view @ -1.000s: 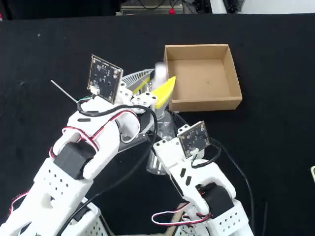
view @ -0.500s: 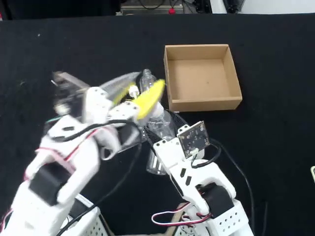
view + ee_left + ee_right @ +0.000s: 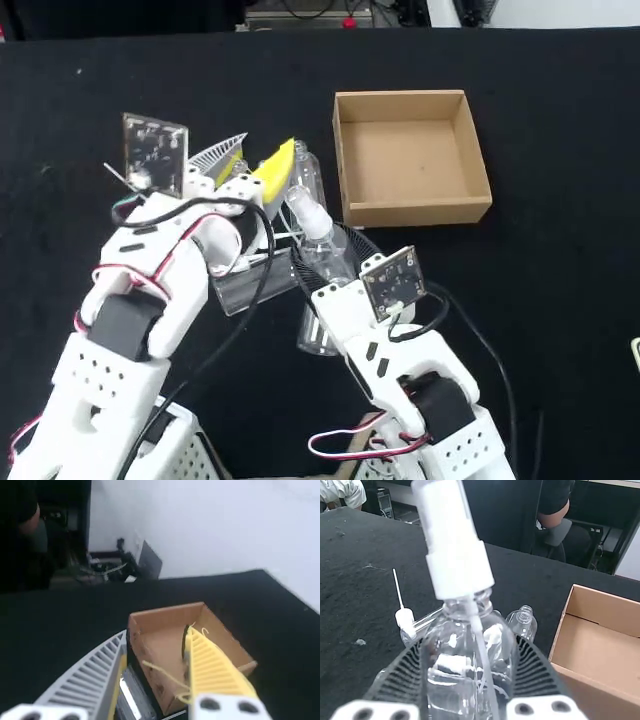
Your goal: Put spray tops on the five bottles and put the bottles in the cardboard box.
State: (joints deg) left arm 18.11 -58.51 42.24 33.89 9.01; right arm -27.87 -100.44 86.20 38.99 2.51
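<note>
My right gripper (image 3: 322, 262) is shut on a clear bottle (image 3: 470, 650) held upright, and a white spray top (image 3: 454, 550) sits on its neck (image 3: 308, 213). Off to the left, my left gripper (image 3: 252, 160) is open and empty; its yellow finger (image 3: 210, 670) and grey finger (image 3: 92, 680) stand spread apart. The cardboard box (image 3: 412, 208) is empty behind and to the right. An uncapped bottle (image 3: 308, 176) (image 3: 522, 623) is between the held bottle and the box. A loose spray top (image 3: 404, 618) with a thin tube lies on the table.
Another clear bottle (image 3: 318, 338) lies beside my right arm. A clear plastic container (image 3: 245, 285) sits under my left arm. The table (image 3: 540, 300) is black cloth with open room to the right of the box and arms.
My left gripper has swung left, away from the top of the held bottle, and is now open. The spray top stays on the bottle. The right arm has not moved.
</note>
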